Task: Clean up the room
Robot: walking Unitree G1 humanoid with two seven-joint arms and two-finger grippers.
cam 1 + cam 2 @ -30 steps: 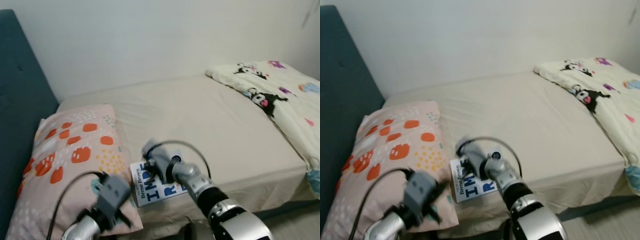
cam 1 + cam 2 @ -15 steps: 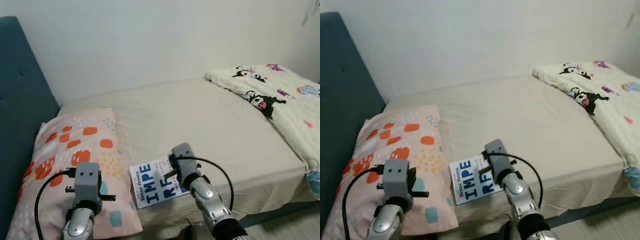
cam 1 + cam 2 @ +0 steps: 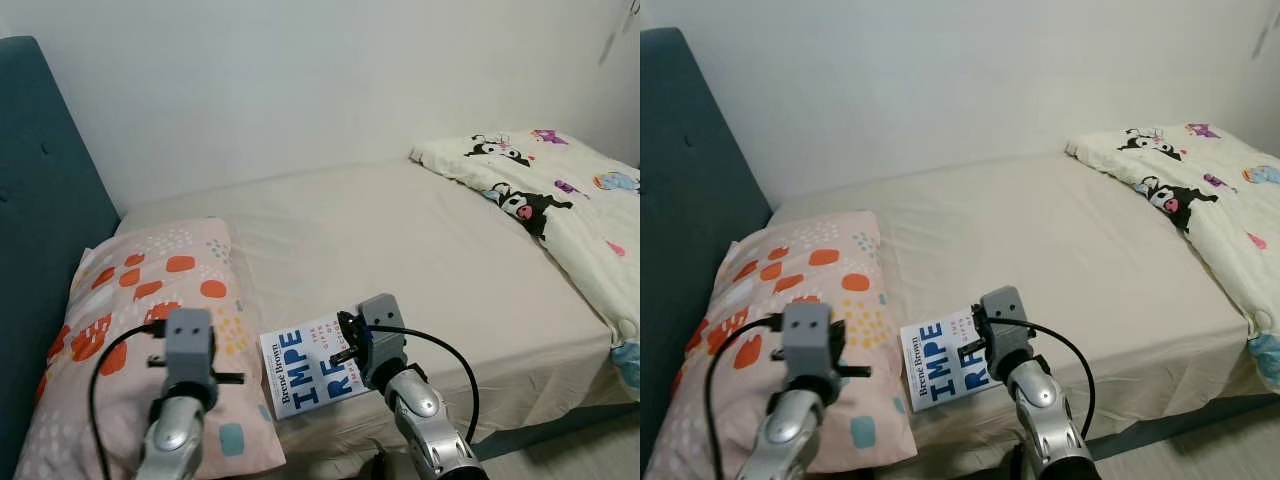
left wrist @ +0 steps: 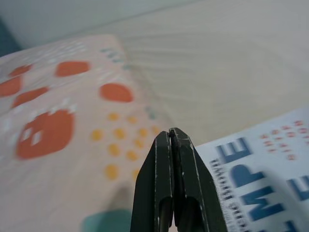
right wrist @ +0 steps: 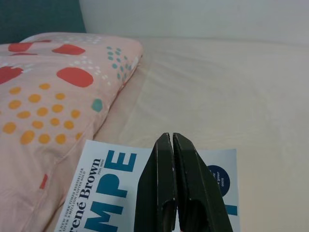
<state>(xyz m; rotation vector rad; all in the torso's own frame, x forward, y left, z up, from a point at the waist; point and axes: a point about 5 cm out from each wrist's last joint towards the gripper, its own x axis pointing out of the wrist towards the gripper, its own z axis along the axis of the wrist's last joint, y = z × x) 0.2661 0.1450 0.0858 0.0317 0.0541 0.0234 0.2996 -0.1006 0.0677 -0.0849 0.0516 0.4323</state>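
Observation:
A white book [image 3: 305,368] with big blue letters lies flat on the beige bed [image 3: 420,250], close to its near edge and right beside the spotted pink pillow [image 3: 150,300]. My right gripper [image 5: 168,137] is shut with nothing in it and hovers just above the book's [image 5: 106,188] near right part. My left gripper [image 4: 172,133] is also shut and empty. It is held over the pillow's [image 4: 58,121] near corner, with the book's [image 4: 260,174] edge just beyond its tips.
A cream cartoon-print blanket [image 3: 560,190] is bunched at the bed's far right end. A dark teal headboard [image 3: 40,200] rises at the left behind the pillow. A white wall runs along the bed's far side, and the floor [image 3: 590,460] shows at the lower right.
My right gripper has drawn back from over the book's left part towards its near right corner. My left arm has shifted over the pillow. The book has not moved.

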